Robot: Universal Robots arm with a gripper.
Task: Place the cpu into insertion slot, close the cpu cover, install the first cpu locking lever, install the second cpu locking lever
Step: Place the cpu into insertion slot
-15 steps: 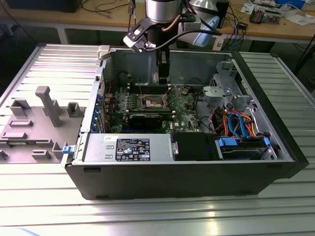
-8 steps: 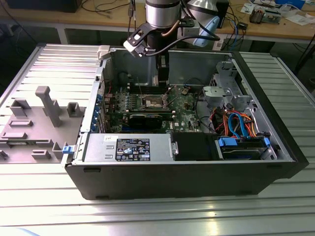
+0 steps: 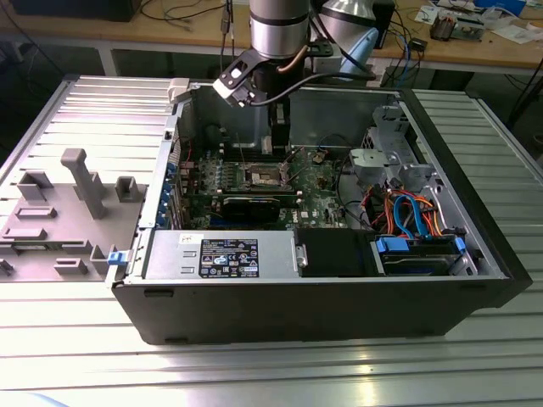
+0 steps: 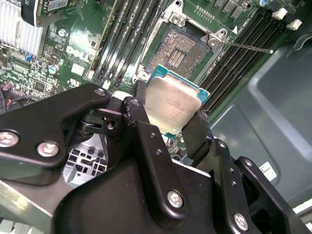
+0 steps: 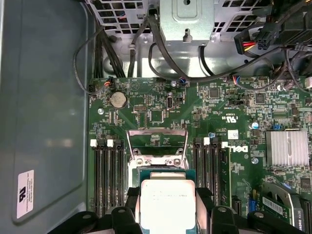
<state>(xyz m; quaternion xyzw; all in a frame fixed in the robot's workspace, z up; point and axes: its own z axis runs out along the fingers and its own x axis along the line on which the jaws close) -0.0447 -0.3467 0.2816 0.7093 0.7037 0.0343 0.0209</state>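
Inside the open computer case [image 3: 297, 309], over the green motherboard [image 5: 146, 112], the gripper [image 4: 169, 112] is clamped on the cpu [image 4: 176, 100]. Its two black fingers [image 4: 194, 132] press on opposite edges of the chip, spread only as wide as the chip itself, and the silver top shows in both wrist views. The cpu is held near the insertion slot [image 4: 183, 48] and is not seated in it; the slot's dark contact field lies bare. The cpu cover [image 5: 157, 139] stands swung up at the slot's edge. A thin metal lever [image 4: 246, 47] juts out beside the slot.
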